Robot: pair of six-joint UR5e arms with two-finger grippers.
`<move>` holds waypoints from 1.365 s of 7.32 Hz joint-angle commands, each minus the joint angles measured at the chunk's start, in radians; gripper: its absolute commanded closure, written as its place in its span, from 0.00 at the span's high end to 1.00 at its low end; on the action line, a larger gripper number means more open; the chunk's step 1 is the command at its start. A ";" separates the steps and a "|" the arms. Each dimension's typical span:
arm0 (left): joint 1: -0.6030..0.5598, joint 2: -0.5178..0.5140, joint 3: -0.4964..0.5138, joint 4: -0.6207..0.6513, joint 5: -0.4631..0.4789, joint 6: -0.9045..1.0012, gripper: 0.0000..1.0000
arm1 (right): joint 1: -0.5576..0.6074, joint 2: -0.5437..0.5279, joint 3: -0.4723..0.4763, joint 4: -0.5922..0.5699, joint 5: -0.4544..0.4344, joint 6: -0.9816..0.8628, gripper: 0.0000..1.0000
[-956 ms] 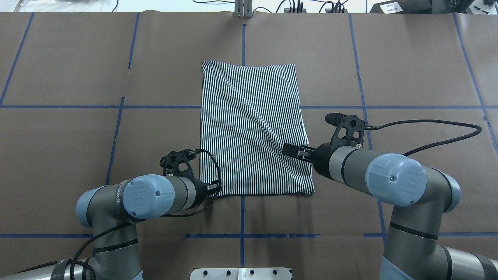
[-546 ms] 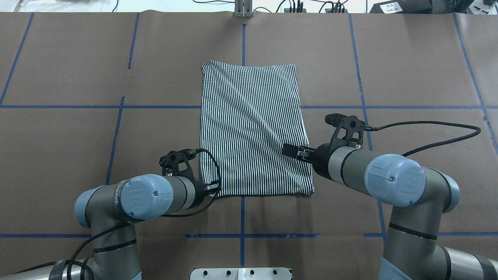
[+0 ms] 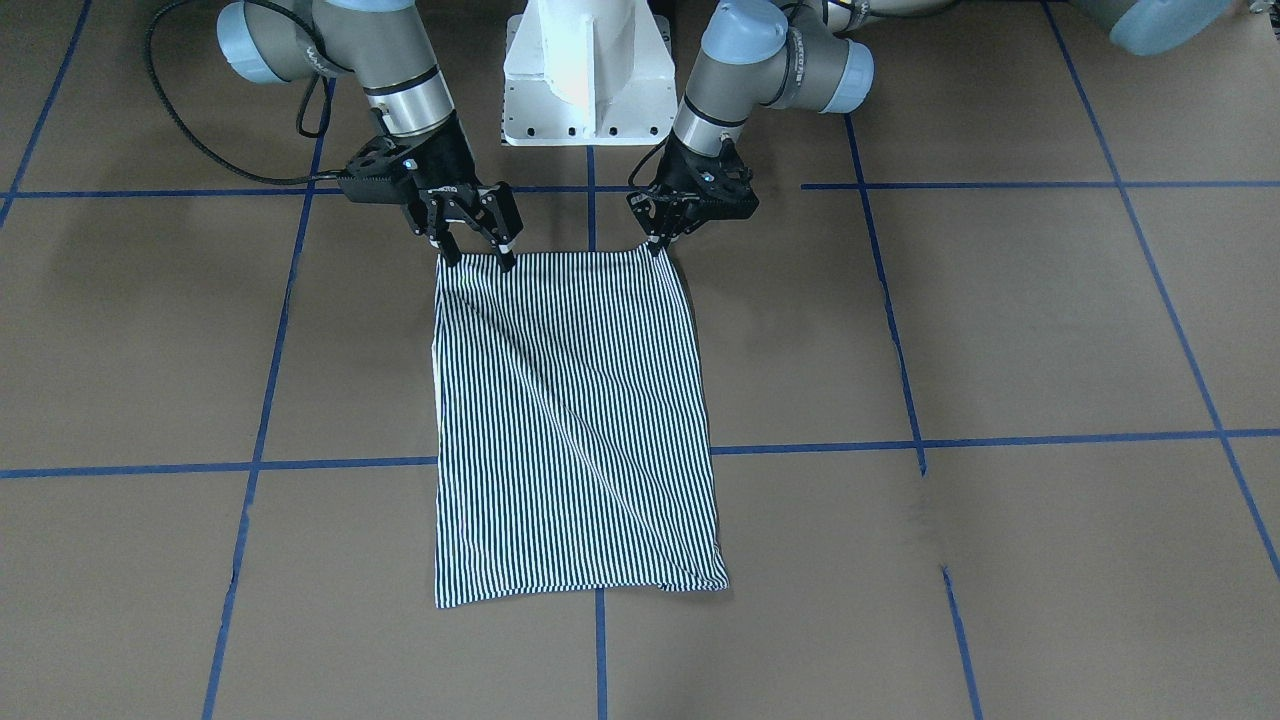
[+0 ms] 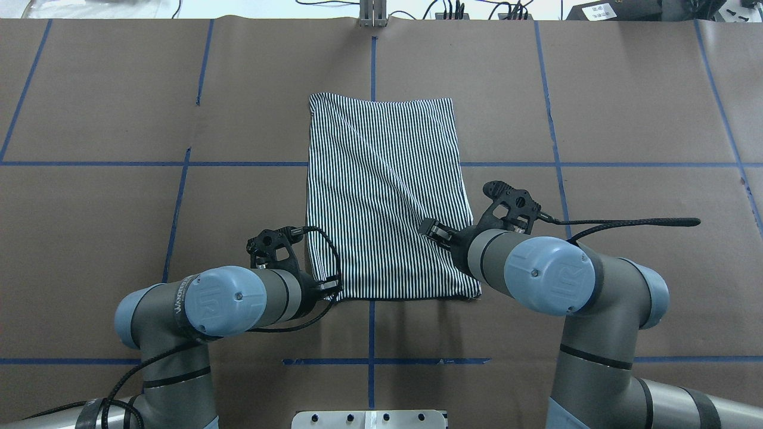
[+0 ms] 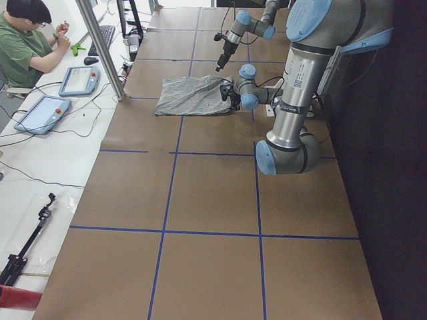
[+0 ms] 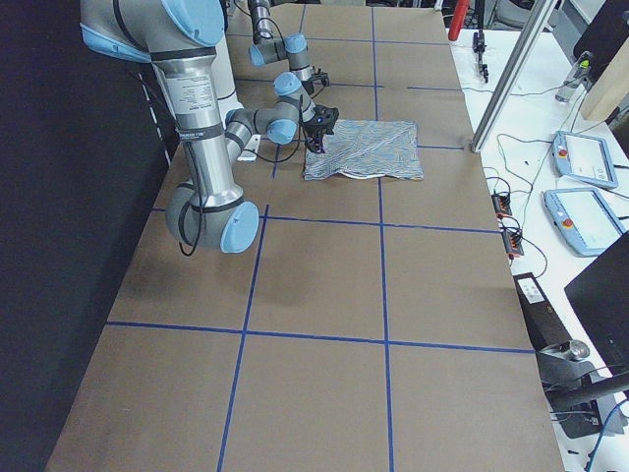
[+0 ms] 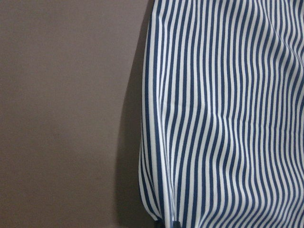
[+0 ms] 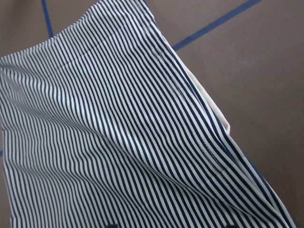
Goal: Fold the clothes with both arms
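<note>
We see the polo shirt (image 4: 381, 196) folded flat mid-table on brown paper (image 4: 107, 238) with a blue tape grid (image 4: 89, 163). Overhead: left gripper (image 3: 658, 245) pinched on its 7 o'clock corner, right gripper (image 3: 478, 258) spread wide, empty, over the 4 o'clock edge. Person (image 5: 30, 47) sits at the white side bench (image 5: 40, 160).

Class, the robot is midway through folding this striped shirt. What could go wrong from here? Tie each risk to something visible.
The left tool looks closed on its near corner of the shirt, while the right tool stands open over its corner; lifting now could skew the fold.
A diagonal ridge crosses the cloth and may get pressed in.
A cream edge peeks from under the stripes, so a pinch might catch only the top layer.
</note>
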 commanded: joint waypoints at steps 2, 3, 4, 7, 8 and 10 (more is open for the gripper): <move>0.000 -0.001 -0.006 -0.001 0.000 0.000 0.00 | -0.046 0.013 -0.062 -0.098 -0.014 0.116 0.69; 0.000 0.001 -0.008 -0.001 0.000 0.002 0.00 | -0.061 0.023 -0.064 -0.118 -0.014 0.116 0.69; 0.000 0.001 -0.009 -0.001 0.000 0.002 0.00 | -0.079 0.028 -0.070 -0.172 -0.014 0.116 0.69; 0.000 0.001 -0.015 -0.001 -0.001 0.002 0.00 | -0.090 0.053 -0.086 -0.194 -0.016 0.110 0.68; 0.000 0.001 -0.017 -0.001 -0.001 0.002 0.00 | -0.089 0.057 -0.089 -0.195 -0.028 0.104 0.67; 0.000 0.002 -0.017 -0.001 -0.001 0.002 0.00 | -0.064 0.118 -0.113 -0.255 -0.025 0.064 0.67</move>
